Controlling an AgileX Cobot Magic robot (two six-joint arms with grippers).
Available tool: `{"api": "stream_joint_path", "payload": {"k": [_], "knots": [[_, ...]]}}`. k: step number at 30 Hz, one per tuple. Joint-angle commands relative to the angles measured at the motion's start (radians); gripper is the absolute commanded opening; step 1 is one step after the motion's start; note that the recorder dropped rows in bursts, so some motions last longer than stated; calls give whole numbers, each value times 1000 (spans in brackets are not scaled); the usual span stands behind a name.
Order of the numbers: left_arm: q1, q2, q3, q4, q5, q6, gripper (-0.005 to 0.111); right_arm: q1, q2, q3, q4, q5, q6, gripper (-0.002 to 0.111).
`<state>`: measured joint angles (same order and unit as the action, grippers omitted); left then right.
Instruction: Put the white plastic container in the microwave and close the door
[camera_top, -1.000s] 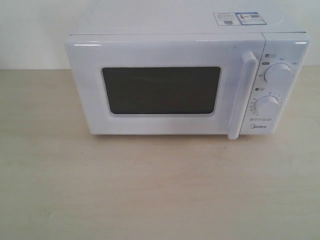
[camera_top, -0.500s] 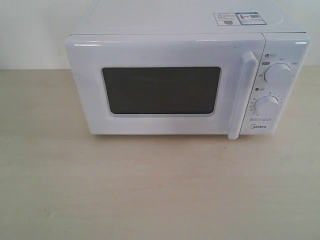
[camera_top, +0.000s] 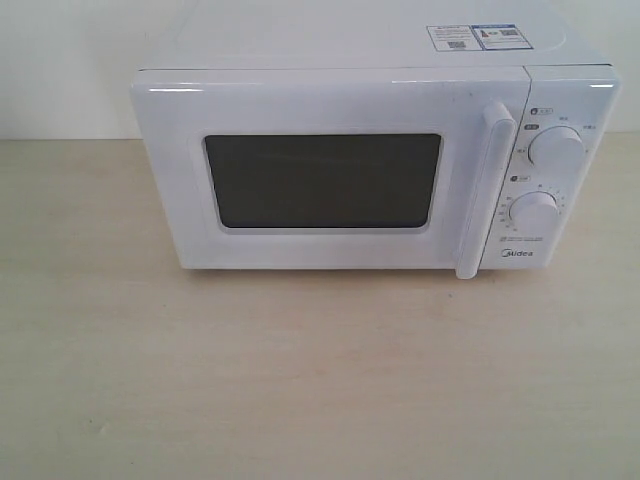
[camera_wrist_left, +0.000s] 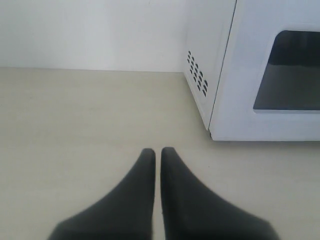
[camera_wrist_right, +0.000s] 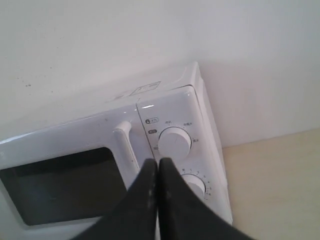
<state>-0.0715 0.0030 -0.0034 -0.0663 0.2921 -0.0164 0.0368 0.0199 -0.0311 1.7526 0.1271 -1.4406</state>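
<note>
The white microwave (camera_top: 375, 170) stands at the back of the table with its door (camera_top: 330, 175) shut, dark window in the middle and the vertical bar handle (camera_top: 485, 190) at its right. The white plastic container is out of view. Neither arm shows in the exterior view. In the left wrist view my left gripper (camera_wrist_left: 158, 151) is shut and empty over bare table, off the microwave (camera_wrist_left: 260, 75) at its vented side. In the right wrist view my right gripper (camera_wrist_right: 157, 162) is shut and empty, hanging in front of the microwave (camera_wrist_right: 165, 145) near the handle (camera_wrist_right: 125, 145) and dials.
Two round dials (camera_top: 556, 148) (camera_top: 534, 212) sit on the microwave's right panel, stickers (camera_top: 474, 37) on its top. A pale wooden table (camera_top: 320, 380) spreads in front of it. A white wall (camera_top: 60, 60) rises behind.
</note>
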Motion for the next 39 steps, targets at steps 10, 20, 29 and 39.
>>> {"api": "stream_joint_path", "payload": {"k": [10, 20, 29, 39], "knots": [[-8, -3, 3, 3, 0, -9, 4, -16, -20, -89, -8, 33, 21, 0], [-8, -3, 3, 3, 0, -9, 4, -16, -20, -99, -1120, 27, 1081, 0], [-8, -3, 3, 3, 0, -9, 4, -16, -20, -13, -1839, 40, 1742, 0], [-8, -3, 3, 3, 0, -9, 4, -16, -20, 31, -1839, 67, 1736, 0]]}}
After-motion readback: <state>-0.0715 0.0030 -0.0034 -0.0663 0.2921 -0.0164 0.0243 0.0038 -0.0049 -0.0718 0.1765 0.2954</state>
